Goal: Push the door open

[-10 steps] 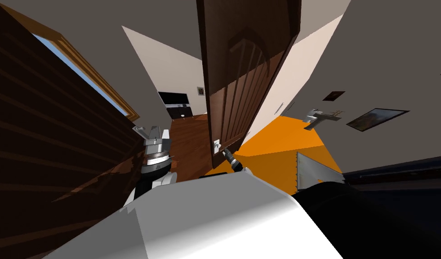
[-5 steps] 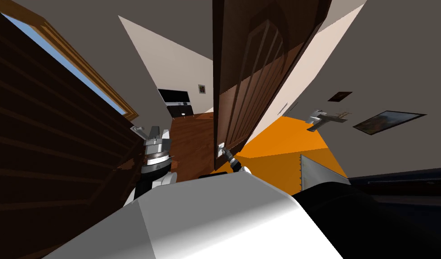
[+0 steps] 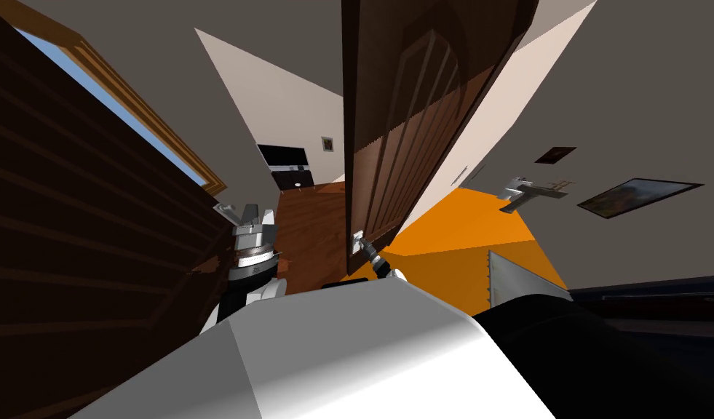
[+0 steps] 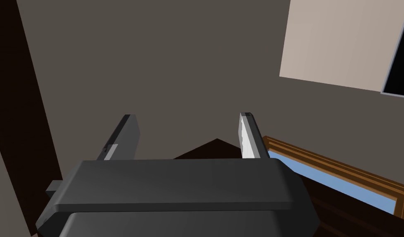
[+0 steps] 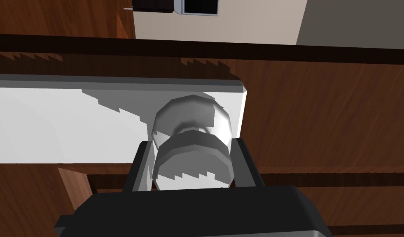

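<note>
A dark brown panelled door [image 3: 402, 124] stands ajar ahead of me, its edge turned toward me. Its round grey knob [image 5: 191, 142] sits on a white plate [image 5: 73, 119]. My right gripper [image 5: 192, 164] is shut on the knob, its fingers pressing both sides; in the head view that gripper [image 3: 364, 246] meets the door's lower edge. My left gripper [image 4: 188, 135] is raised at my left, beside a dark brown panelled surface [image 3: 71, 218], and stands open with nothing between its fingers [image 4: 248, 135].
Through the gap lies a wooden floor [image 3: 311, 218] and a pale far wall with a black screen [image 3: 281, 155]. An orange floor [image 3: 457, 233] spreads to the right of the door. A window with a wooden frame [image 3: 129, 124] is up left. Pictures [image 3: 635, 193] hang on the right wall.
Over the second the door's edge has shifted rightward in the head view, along with the right-wall pictures, so my view has moved too. My right gripper has stayed on the knob. Little changed in the last half second.
</note>
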### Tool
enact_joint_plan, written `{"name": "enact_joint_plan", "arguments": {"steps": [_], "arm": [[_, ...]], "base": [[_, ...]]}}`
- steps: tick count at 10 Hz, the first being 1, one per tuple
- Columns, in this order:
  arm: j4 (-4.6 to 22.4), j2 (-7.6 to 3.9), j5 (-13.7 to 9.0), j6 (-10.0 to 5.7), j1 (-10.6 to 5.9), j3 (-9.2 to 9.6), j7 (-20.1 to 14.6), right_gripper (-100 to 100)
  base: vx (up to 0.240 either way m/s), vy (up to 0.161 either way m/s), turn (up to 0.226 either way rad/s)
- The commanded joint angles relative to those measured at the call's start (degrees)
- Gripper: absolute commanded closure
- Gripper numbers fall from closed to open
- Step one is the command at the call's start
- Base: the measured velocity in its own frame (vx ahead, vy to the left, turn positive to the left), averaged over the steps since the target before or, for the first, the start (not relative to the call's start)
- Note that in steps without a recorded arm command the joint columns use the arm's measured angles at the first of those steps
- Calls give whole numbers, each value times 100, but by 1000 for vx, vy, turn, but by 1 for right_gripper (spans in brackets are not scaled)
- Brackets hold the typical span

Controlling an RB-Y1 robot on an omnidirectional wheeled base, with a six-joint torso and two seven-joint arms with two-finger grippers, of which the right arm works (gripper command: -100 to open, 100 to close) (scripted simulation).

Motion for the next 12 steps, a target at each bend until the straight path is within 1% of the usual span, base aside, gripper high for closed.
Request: {"name": "enact_joint_plan", "arguments": {"steps": [1, 2, 4, 5, 6, 7, 8, 9, 12], "arm": [[57, -27, -88, 77, -76, -41, 75, 100], [78, -35, -120, 105, -103, -56, 102, 100], [162, -60, -249, 218, -213, -116, 213, 100], [229, -75, -352, 308, -302, -163, 300, 100], [268, -80, -411, 359, -353, -191, 351, 100], [347, -89, -533, 466, -457, -248, 455, 100], [347, -89, -533, 466, -457, -248, 455, 100], [432, -92, -664, 581, -570, -309, 567, 100], [569, -82, -874, 764, -750, -406, 747, 100]], "base": [[75, 53, -20], [135, 125, -36], [150, 131, -41], [162, 133, -32], [152, 142, -32], [157, 169, -55], [106, 109, -32], [110, 96, -24], [104, 96, -44]]}}
